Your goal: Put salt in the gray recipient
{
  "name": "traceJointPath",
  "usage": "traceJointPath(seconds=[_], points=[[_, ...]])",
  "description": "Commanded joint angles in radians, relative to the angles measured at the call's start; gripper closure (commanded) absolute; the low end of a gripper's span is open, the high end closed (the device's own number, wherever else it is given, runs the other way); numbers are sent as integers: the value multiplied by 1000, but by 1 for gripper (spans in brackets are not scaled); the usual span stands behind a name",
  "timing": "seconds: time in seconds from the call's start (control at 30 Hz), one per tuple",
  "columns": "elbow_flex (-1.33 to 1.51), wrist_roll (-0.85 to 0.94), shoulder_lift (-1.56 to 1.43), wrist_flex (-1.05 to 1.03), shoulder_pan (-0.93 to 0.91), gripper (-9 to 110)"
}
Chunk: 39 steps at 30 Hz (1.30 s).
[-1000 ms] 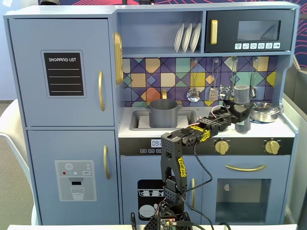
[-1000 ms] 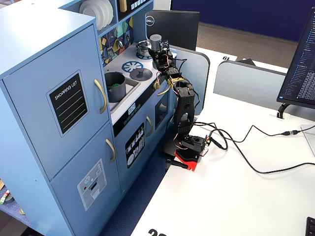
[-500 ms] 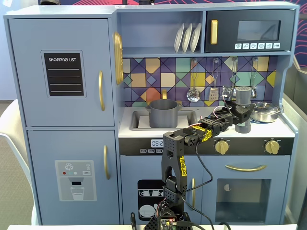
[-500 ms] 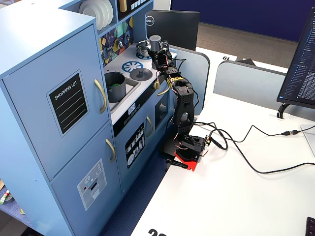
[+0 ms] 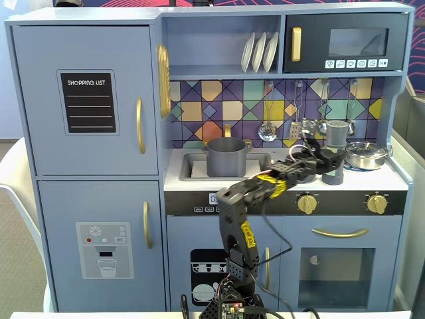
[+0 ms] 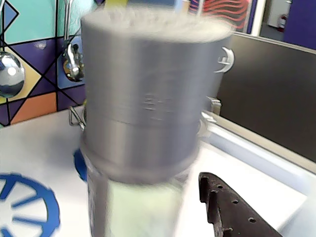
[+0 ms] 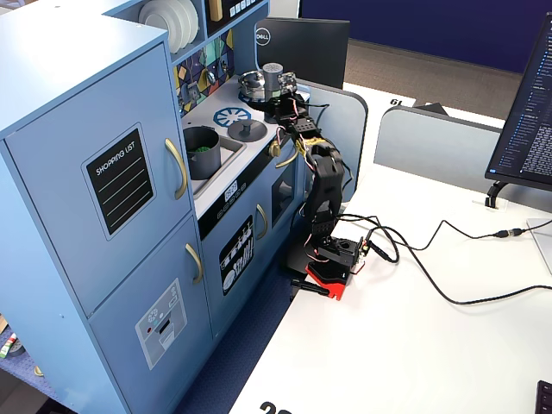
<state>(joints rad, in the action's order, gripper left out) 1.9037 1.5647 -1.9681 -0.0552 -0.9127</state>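
Gripper [image 5: 330, 159] at one salt shaker [image 5: 335, 150] on the stovetop, one gray pot [image 5: 226, 157] in the sink, three plates [image 5: 259, 52] racked above.

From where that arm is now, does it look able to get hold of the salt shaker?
Probably yes. The gripper is already right at the salt shaker, which fills the wrist view, and nothing stands between them. Whether it is closed on it cannot be told.
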Motion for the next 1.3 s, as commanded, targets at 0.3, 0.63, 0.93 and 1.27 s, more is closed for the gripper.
traceJointPath(seconds=[0.3, 0.63, 0.93, 1.27], points=[[249, 147, -940, -1270, 419, 36], [1046, -2, -1172, -1081, 724, 46], [1212, -216, -1192, -1035, 785, 82], [1213, -121, -1252, -1134, 810, 101]])
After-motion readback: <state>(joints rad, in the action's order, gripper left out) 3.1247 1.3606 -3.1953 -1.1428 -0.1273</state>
